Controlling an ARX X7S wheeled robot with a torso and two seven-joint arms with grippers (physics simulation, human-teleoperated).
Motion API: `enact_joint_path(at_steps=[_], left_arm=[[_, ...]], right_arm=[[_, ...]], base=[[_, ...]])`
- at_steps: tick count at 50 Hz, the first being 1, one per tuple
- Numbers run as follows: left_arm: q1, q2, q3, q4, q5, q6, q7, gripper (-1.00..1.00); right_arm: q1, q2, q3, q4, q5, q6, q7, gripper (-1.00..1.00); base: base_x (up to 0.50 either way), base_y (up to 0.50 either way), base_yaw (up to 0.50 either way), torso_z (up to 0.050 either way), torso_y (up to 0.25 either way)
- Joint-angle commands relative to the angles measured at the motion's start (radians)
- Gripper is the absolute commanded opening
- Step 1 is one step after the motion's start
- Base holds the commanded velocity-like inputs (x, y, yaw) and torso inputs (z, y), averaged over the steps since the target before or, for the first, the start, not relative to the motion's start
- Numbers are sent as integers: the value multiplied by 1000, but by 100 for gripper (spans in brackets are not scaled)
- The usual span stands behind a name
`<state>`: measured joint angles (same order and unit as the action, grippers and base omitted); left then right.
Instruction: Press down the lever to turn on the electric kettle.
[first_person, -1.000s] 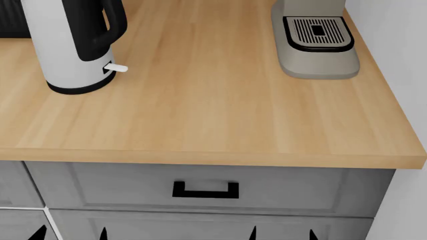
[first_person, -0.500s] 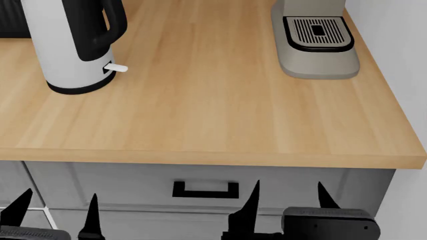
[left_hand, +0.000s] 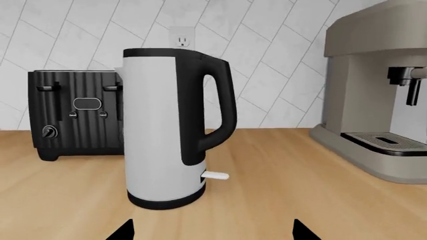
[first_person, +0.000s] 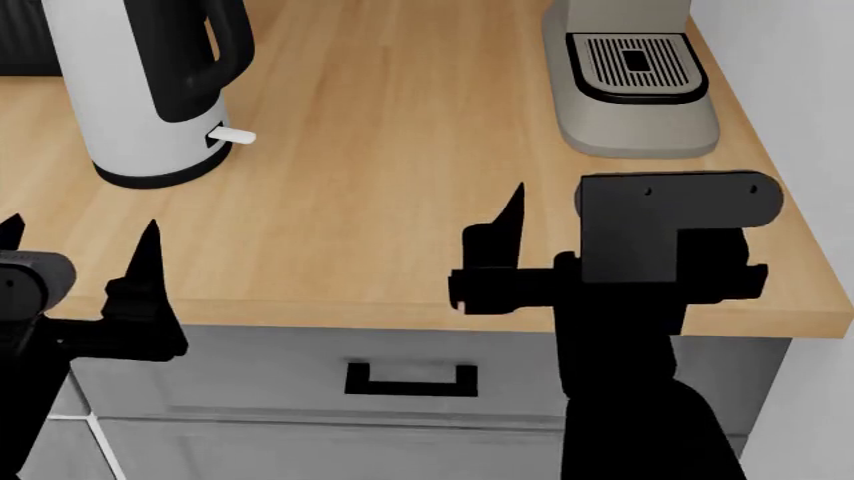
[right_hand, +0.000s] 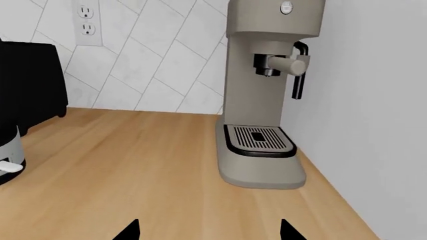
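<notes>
The electric kettle (first_person: 127, 90), white with a black loop handle and black base ring, stands at the back left of the wooden counter (first_person: 400, 220). Its small white lever (first_person: 234, 135) sticks out level below the handle. My left gripper (first_person: 80, 235) is open and empty at the counter's front edge, well short of the kettle. My right gripper (first_person: 581, 195) is open and empty over the counter's front right. In the left wrist view the kettle (left_hand: 153, 130) and lever (left_hand: 215, 175) lie straight ahead of the open gripper (left_hand: 212, 230). In the right wrist view the lever (right_hand: 10, 166) shows at the far left edge, off to the side of the open gripper (right_hand: 208, 230).
A grey coffee machine (first_person: 634, 90) stands at the back right against the wall (first_person: 801, 80). A black toaster (left_hand: 77, 120) stands behind the kettle near a wall outlet (left_hand: 179, 37). A drawer with a black handle (first_person: 411, 380) is below the counter edge.
Both arms have risen from below the counter's front edge to counter height, fingers open. The kettle and its lever have not moved.
</notes>
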<state>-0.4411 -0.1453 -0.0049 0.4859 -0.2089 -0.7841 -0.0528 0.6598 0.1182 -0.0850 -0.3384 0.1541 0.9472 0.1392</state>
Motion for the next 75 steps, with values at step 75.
enact_joint_path(at_steps=[75], left_arm=[[107,-54,-47,-8,-87,102,20,100]], right_arm=[[19,56,-30,37,95,51,-4,100]], base=[[191,188,0,0,0]])
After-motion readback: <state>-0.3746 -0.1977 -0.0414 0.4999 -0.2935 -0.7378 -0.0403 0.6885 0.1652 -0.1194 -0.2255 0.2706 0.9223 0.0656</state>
